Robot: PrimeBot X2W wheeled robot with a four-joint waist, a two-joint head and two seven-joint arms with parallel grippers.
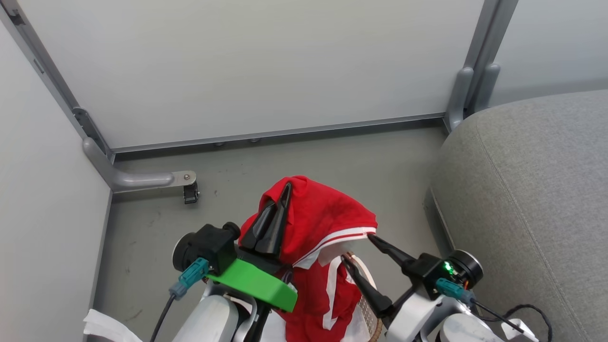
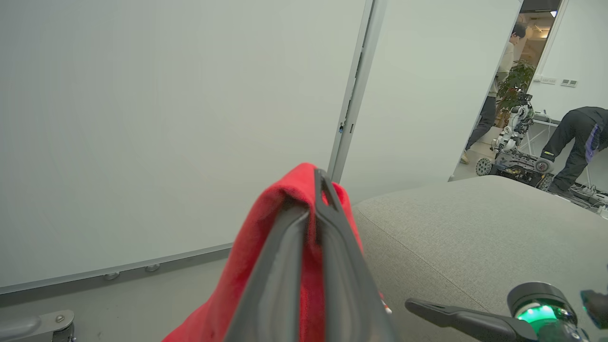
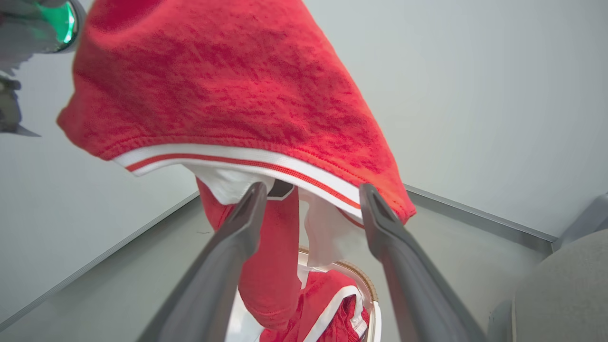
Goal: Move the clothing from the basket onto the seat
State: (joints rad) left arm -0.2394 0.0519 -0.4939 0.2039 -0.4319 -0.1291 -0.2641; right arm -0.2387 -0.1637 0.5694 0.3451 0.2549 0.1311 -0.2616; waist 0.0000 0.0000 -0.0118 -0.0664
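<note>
A red piece of clothing (image 1: 323,216) with white band trim hangs lifted, and my left gripper (image 1: 280,209) is shut on its top fold. In the left wrist view the shut fingers (image 2: 332,247) pinch the red fabric (image 2: 256,266). The garment's lower part trails down into the basket (image 1: 368,311) at the bottom edge. More red fabric (image 3: 327,304) lies inside the basket's brown rim (image 3: 363,280). My right gripper (image 1: 356,247) stands open just under the garment's white hem (image 3: 247,159), with its fingers (image 3: 237,232) touching nothing. The grey seat (image 1: 532,190) is at the right.
Pale partition walls (image 1: 247,66) with metal posts close off the front and left. A bracket with a caster (image 1: 189,189) juts onto the grey floor (image 1: 156,237). White sheet (image 1: 102,327) lies at the lower left. Beyond the seat (image 2: 475,228), people (image 2: 574,142) and another robot (image 2: 513,142) show.
</note>
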